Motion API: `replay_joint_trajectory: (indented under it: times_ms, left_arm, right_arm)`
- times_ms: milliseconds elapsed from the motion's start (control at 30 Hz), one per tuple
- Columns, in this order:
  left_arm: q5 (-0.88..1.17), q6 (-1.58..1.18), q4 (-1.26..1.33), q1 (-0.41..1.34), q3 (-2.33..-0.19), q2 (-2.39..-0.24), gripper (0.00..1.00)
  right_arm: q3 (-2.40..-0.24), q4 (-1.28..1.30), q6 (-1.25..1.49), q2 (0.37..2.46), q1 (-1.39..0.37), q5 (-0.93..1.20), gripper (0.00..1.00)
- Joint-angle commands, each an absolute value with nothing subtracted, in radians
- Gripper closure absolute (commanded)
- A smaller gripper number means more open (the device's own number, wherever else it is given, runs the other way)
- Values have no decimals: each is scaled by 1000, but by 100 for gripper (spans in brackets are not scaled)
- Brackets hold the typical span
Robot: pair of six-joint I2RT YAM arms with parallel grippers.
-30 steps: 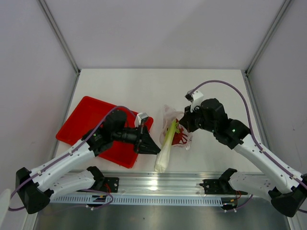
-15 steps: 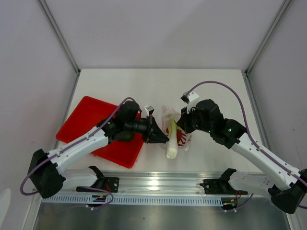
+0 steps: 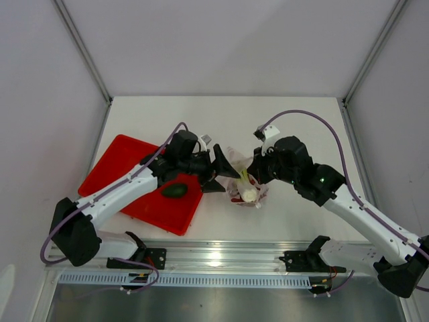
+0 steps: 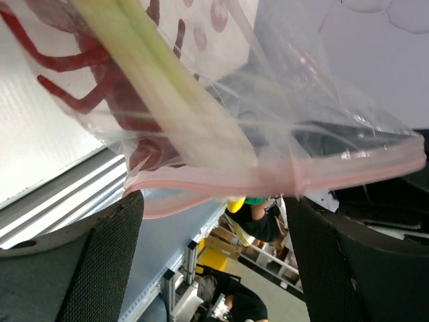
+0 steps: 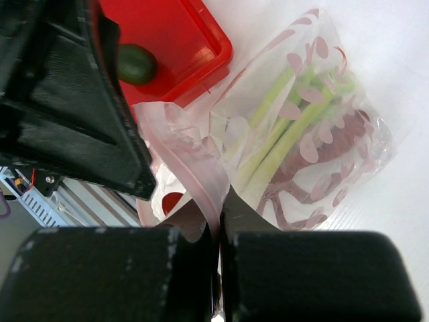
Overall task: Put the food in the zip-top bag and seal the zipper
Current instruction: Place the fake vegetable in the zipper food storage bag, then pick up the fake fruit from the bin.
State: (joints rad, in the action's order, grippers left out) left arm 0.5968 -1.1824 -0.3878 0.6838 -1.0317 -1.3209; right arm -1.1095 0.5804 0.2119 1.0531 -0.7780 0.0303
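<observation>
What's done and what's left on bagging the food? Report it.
Done: leek and lobster are inside the zip-top bag. In hand: right claw pinches the bag's mouth edge; left claw stands open beside it. Left: the green fruit lies on the red tray, and the zipper looks unsealed.

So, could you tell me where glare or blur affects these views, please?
Top external view: evenly lit and sharp, only a bright glare patch on the metal rail. Left wrist view: the zip-top bag fills the upper part of the frame, with white reflections on its folds and the leek soft. Right wrist view: the right gripper is a dark, blurred mass; the bag beyond is sharp.
</observation>
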Motion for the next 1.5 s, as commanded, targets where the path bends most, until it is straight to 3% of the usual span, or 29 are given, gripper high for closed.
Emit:
replay_joint_trajectory:
  times_ms: [0,300,467,733,800,967,1000,1467]
  left_arm:
    - [532,-1086,-436,680,-1078,-1227,13]
    - [341,-982,-534,735,-993,-957,14]
    - [125,-925,-667,732,-939,-868,17]
    - [-184,-885,-906,678,-928,-949,20]
    - [-258,-908,-934,655,-925,-974,17]
    - [-123,-972,-882,523,-856,-1012,10]
    - [-106,-1014,-882,496,-853,-1015,1]
    - [89,-1406,-934,342,-890,-1244,0]
  right_arm:
    - [-1163,563,227,1043,-781,11,100]
    - [-1187,607,253,1052,-756,-43,100]
    - [-1210,634,238,1063,-755,-161,100]
    - [-1226,658,229,1086,-738,-173,100]
    - [-1223,660,229,1085,-736,-172,100]
    - [-1207,670,232,1075,-732,-170,100]
    - [-1206,672,232,1074,-732,-170,100]
    - [-1212,680,238,1058,-727,-147,100]
